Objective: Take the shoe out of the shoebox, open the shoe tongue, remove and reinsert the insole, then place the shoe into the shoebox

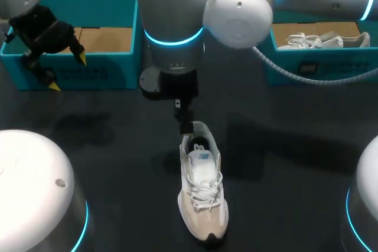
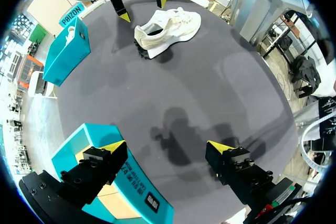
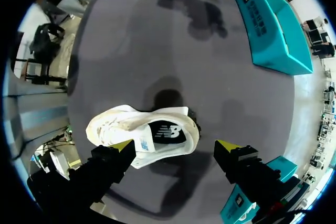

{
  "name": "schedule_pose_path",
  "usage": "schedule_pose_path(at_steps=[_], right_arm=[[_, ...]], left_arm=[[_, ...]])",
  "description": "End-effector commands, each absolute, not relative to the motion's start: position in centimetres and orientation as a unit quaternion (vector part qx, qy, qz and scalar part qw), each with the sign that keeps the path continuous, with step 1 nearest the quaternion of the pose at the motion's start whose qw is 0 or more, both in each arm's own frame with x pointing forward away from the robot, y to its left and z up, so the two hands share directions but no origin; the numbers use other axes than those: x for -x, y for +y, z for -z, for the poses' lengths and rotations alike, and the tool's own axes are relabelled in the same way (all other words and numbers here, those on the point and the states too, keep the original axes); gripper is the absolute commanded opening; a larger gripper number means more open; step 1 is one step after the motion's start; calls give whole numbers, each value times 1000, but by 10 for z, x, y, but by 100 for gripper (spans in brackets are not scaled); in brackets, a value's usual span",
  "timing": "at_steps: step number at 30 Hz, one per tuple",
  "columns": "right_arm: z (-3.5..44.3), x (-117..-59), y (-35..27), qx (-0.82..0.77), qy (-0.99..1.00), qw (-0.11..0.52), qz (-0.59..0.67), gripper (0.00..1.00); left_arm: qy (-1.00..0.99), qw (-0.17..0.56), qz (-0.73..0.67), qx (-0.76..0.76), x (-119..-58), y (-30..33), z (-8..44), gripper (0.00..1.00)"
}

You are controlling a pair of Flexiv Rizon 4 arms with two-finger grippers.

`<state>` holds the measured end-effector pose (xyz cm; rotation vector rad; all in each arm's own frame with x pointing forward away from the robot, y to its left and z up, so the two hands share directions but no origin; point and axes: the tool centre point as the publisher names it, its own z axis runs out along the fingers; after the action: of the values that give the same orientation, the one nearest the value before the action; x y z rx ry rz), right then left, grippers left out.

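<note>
A white and beige shoe (image 1: 201, 196) stands upright on the dark table, toe toward the front edge, its dark insole (image 3: 168, 132) showing in the opening. My right gripper (image 1: 188, 127) hangs open just over the shoe's heel. In the right wrist view the heel end of the shoe (image 3: 137, 129) lies between the spread fingers of the right gripper (image 3: 176, 145), one tip beside its flank. My left gripper (image 1: 67, 71) is open and holds nothing, above the front wall of the left teal shoebox (image 1: 103, 75). In the left wrist view, the left gripper (image 2: 167, 148) is far from the shoe (image 2: 168, 27).
A second teal shoebox (image 1: 307, 72) stands at the back right with another white shoe (image 1: 322, 41) in it. My right arm crosses over the table's back middle. Open tabletop surrounds the shoe.
</note>
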<state>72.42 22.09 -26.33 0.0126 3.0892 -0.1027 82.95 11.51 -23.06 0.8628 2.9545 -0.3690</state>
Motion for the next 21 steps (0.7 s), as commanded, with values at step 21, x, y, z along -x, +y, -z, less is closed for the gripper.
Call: schedule_pose_path(at_steps=[21], right_arm=[[315, -748, 200, -11, 999, 46, 6, 100]], left_arm=[[953, 20, 117, -278, -829, 115, 230, 100]])
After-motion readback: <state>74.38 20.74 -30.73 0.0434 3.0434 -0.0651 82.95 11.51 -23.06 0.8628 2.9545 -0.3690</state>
